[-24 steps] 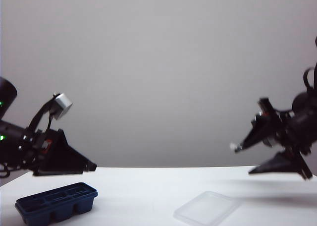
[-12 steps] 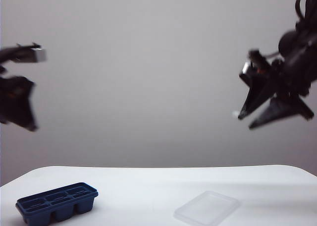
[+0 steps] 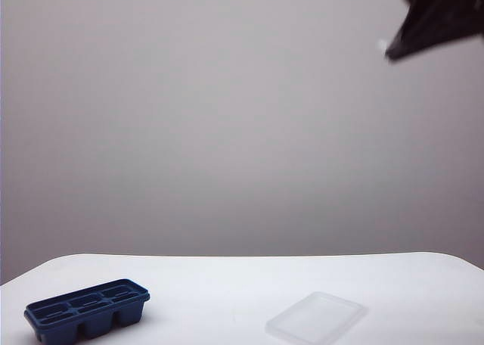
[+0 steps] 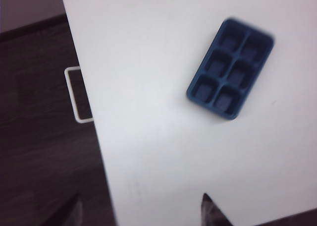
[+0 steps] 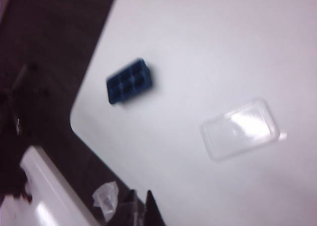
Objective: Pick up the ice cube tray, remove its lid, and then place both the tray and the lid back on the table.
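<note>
Tray point(image 3: 87, 312) and lid point(image 3: 316, 318) lie apart on the bench point(image 3: 242, 277), task apparently finished, far below the left gripper point(image 4: 141, 211), jaws parted and empty, and right gripper point(image 5: 140, 206), jaws shut and empty.

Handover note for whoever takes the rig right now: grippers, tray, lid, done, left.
Left gripper: high above the table, fingertips apart, holding nothing; out of the exterior view.
Right gripper: raised at the exterior view's top right, fingertips together, holding nothing.
Ice cube tray: uncovered, upright on the table, front left.
Lid: flat on the table, front right, apart from the tray.
Done: lid off, both set down.
Left: apparently nothing.
</note>
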